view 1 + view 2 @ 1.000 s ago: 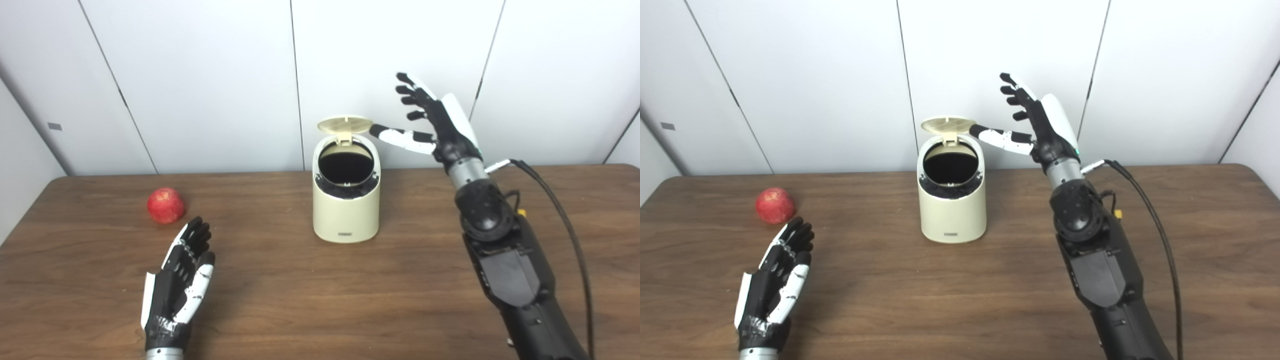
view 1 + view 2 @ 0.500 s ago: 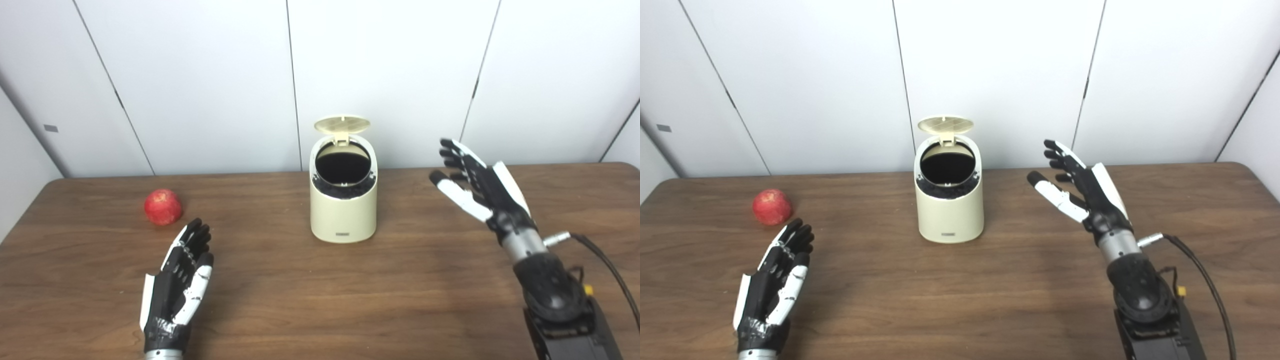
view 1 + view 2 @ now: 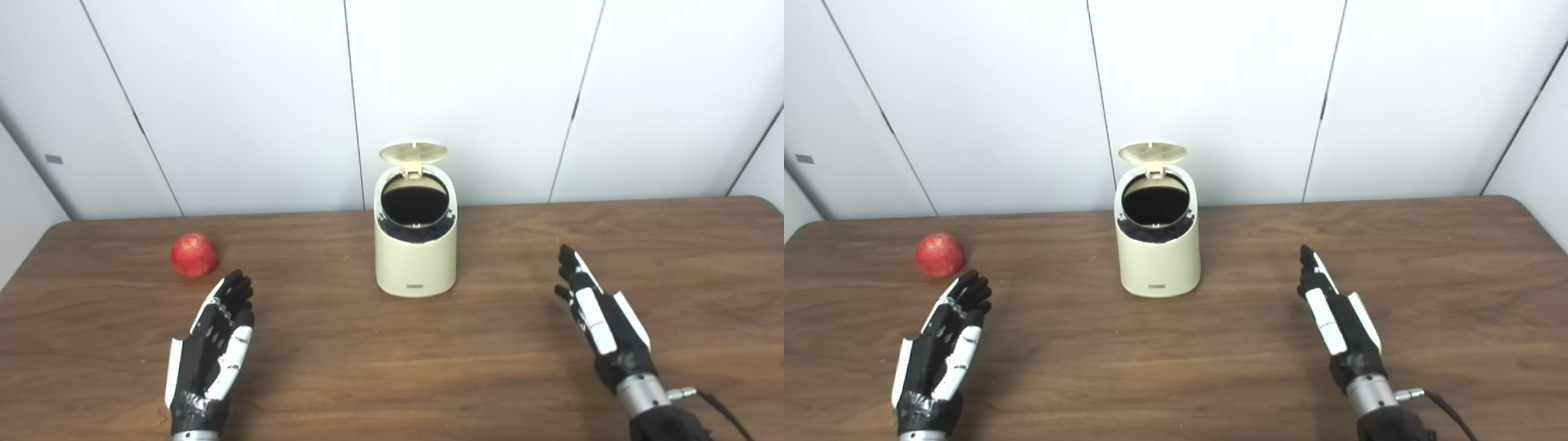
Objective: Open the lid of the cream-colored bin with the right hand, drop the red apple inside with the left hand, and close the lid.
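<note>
Having left the raised lid (image 3: 413, 151), the right robot hand (image 3: 597, 318) has dropped low right of the cream-colored bin (image 3: 416, 245), fingers straight, empty; the left robot hand (image 3: 211, 346) stays open left of the bin, near the red apple (image 3: 194, 255) on the worktop (image 3: 392, 367).

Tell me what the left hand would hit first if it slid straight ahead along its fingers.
Likely nothing: the left hand points just right of the red apple, perhaps grazing it; bare table beyond.
</note>
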